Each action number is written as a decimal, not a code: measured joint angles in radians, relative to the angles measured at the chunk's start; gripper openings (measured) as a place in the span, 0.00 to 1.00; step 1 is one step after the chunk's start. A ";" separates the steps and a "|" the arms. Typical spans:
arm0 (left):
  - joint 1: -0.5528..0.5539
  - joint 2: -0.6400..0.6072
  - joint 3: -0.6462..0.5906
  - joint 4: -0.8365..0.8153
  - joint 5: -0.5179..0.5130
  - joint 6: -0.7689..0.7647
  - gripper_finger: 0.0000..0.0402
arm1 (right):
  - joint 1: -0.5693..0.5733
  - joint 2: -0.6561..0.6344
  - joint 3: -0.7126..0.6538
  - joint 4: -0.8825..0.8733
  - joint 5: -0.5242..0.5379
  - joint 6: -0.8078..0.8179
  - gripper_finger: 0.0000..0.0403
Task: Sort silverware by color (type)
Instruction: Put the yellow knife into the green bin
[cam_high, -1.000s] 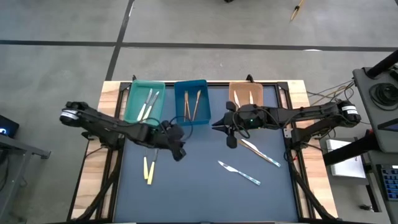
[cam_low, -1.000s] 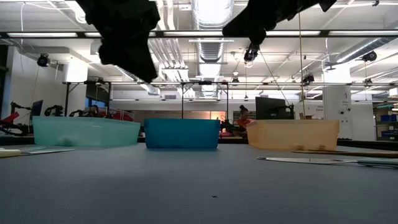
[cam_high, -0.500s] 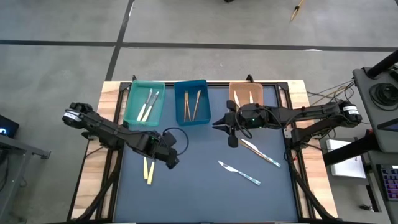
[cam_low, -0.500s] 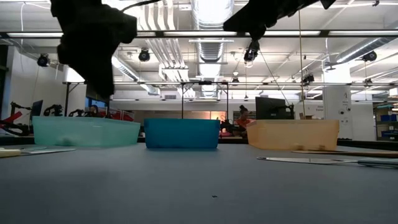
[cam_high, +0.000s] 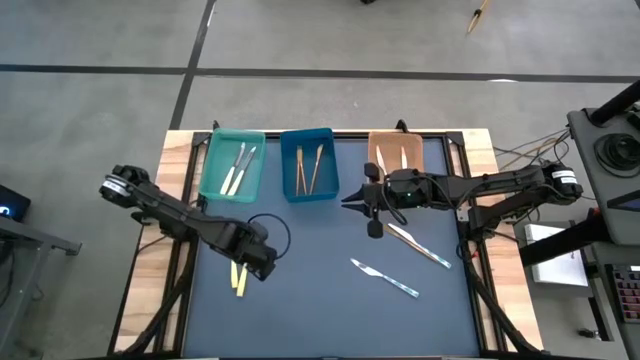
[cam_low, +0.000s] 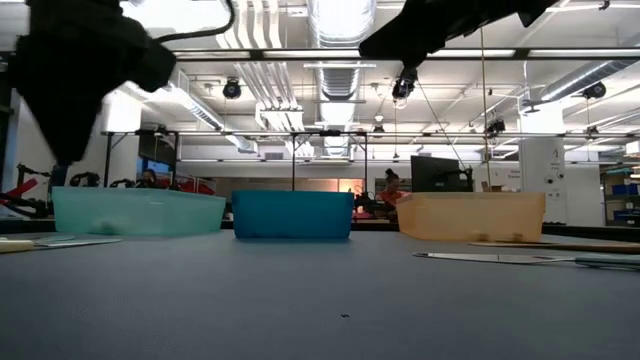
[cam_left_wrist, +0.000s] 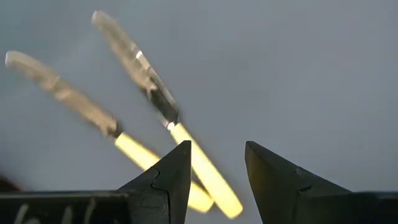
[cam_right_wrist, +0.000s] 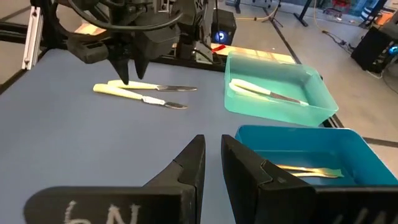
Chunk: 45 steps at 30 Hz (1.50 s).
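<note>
Presently the left gripper (cam_high: 258, 262) hangs over the two cream-handled knives (cam_high: 239, 272) near the left edge of the table (cam_high: 330, 300); its fingers (cam_left_wrist: 171, 174) stand parted with nothing between them, one handle showing in the gap in the left wrist view; the knives lie side by side on the mat, blades toward the trays; the right gripper (cam_high: 372, 205) waits above the middle of the table toward the far edge, its fingers (cam_right_wrist: 193, 163) drawn close but not touching, holding nothing I can see; a wooden-handled piece (cam_high: 418, 245) and a blue-handled knife (cam_high: 384, 276) lie together right of the middle, with another blue-handled knife apart nearer the middle; the teal tray (cam_high: 233, 166), the blue tray (cam_high: 307, 164) and the orange tray (cam_high: 396, 152) line the far edge, the teal and orange ones already holding two pieces each, the blue one three

Judgement on handling: these knives are light, stiff and slim, lying flat on the mat with little height to catch; the smooth handles may slip or pivot if pinched off-centre; the better hold is across the cream handle close to where it meets the blade, near the balance point, fingers square to its length; the neighbouring knife lies close and could be nudged or caught in the same closing
</note>
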 joint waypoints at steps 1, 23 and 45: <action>-0.010 0.000 -0.003 -0.006 0.005 -0.029 0.33 | 0.000 0.000 0.000 -0.002 0.000 -0.004 0.11; -0.063 0.000 -0.178 0.099 0.013 -0.204 0.33 | 0.000 -0.003 0.001 -0.012 0.000 -0.007 0.11; -0.063 0.000 -0.213 0.183 -0.066 -0.233 0.41 | 0.000 -0.003 0.000 -0.012 0.000 -0.008 0.11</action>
